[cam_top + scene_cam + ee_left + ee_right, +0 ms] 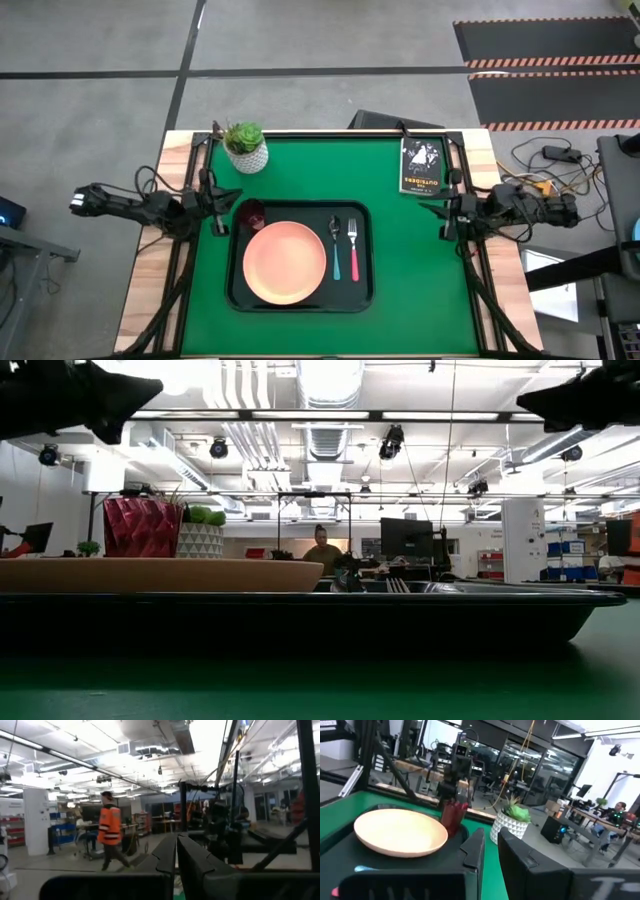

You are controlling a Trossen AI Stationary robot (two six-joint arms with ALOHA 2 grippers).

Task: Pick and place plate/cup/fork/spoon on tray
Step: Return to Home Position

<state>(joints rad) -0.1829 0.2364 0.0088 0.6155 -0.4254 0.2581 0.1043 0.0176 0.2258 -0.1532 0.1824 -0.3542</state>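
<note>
From above, the large dark green-black rectangular tray (300, 303) with rounded corners and a raised rim lies near the middle of the green tabletop (420, 270). On it rests the round, plain salmon-pink plate (285, 262), filling the tray's left and centre part. The small dark red translucent cup (251, 214) stands in the tray's far left corner, just beside the plate's rim. Right of the plate lie the spoon (336, 248) with its silver bowl and thin teal-blue handle and, further right, the fork (352, 249) with silver tines and a pink handle, side by side and parallel, heads pointing to the far side. A white pot with a green plant (246, 147) stands at the far left of the tabletop, and a small black book (421, 165) at the far right. The left hand (225, 197) waits at the left edge, the right hand (433, 209) at the right edge, the left one right beside the tray's far left corner, only the right one well apart from the tray.

At table height, the tray's dark rim (300, 610) spans the picture; the plate (150, 574) shows as a low pink band above it, the faceted red cup (140, 526) behind.

The left wrist view shows the left hand's fingers (162, 857) pressed nearly together, holding nothing.

The right wrist view shows the right hand's fingers (475, 847) likewise close together and empty, with plate (400, 832), cup (452, 817) and plant pot (512, 825) beyond.
</note>
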